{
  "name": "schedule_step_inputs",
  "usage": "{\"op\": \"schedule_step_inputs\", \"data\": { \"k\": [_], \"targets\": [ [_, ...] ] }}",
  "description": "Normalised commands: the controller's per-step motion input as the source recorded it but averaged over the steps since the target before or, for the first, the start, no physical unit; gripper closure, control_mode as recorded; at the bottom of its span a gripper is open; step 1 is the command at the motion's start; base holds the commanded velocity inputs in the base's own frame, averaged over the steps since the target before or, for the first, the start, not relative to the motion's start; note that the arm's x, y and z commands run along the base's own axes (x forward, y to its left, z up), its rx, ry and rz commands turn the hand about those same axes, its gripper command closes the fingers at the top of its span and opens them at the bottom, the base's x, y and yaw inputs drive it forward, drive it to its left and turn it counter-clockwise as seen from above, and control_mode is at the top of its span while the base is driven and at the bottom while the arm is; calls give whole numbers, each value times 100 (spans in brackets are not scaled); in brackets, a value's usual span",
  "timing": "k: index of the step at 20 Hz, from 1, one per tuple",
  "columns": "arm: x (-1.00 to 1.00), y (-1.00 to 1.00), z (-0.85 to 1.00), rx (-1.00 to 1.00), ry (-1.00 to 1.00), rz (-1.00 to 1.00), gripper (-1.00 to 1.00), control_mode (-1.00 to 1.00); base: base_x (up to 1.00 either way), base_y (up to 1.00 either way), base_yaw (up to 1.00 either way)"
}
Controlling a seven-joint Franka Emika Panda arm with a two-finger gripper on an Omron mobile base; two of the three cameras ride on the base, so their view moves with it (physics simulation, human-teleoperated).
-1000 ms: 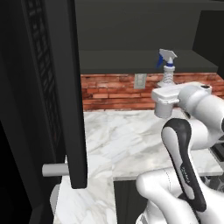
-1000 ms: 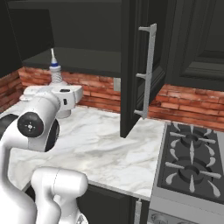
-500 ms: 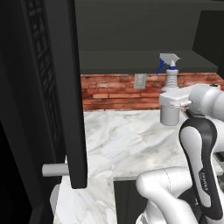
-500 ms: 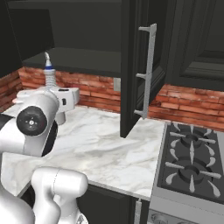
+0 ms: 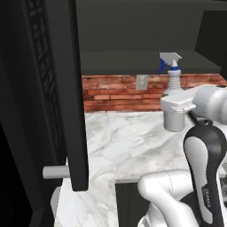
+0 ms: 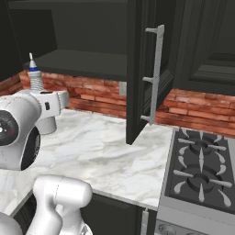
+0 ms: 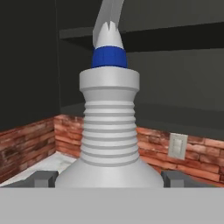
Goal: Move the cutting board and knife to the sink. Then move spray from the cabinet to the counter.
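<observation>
1. Since the earlier frames the spray (image 5: pixel 173 70) sits further right in the left base view and further left in the right base view, with the arm's wrist swung the same way; the brick wall and cabinet door keep their places.
2. In the left base view the spray's blue nozzle and ribbed neck stand upright at upper right, rising just above the white wrist, in front of the dark cabinet (image 5: pixel 133 35) opening.
3. In the right base view the spray (image 6: pixel 34 75) shows at the far left edge, its neck poking up behind the wrist, level with the cabinet's bottom shelf (image 6: pixel 87 62).
4. In the hand view the spray (image 7: pixel 109 127) stands in the centre of the frame, very close, upright, blue collar near the top.
5. The hand (image 7: pixel 109 178) has its two dark fingertips (image 7: pixel 43 178) at lower left and lower right, set wide, one on each side of the bottle's broad shoulder. They hug the bottle closely; whether they press on it I cannot tell.
6. The counter (image 6: pixel 105 147) lies below, white marble, with red brick (image 5: pixel 119 91) behind it.
7. An open cabinet door (image 6: pixel 140 69) with a metal handle hangs at centre of the right base view; a stove (image 6: pixel 202 170) sits at lower right.
8. A wall outlet (image 5: pixel 142 81) shows on the brick, left of the spray.
</observation>
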Motion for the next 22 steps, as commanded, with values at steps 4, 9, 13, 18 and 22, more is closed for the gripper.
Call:
{"op": "schedule_step_inputs", "data": {
  "k": [4, 9, 13, 18, 22],
  "targets": [
    [-12, 24, -31, 0, -17, -10, 100, -100, 0, 0, 0],
    [-15, 1, -24, 0, -10, 0, 100, -100, 0, 0, 0],
    [-26, 11, -26, 0, -7, 0, 100, -100, 0, 0, 0],
    [0, 0, 0, 0, 0, 0, 100, 100, -41, 22, 1],
    [0, 0, 0, 0, 0, 0, 100, 100, -27, 4, 14]
  ]
}}
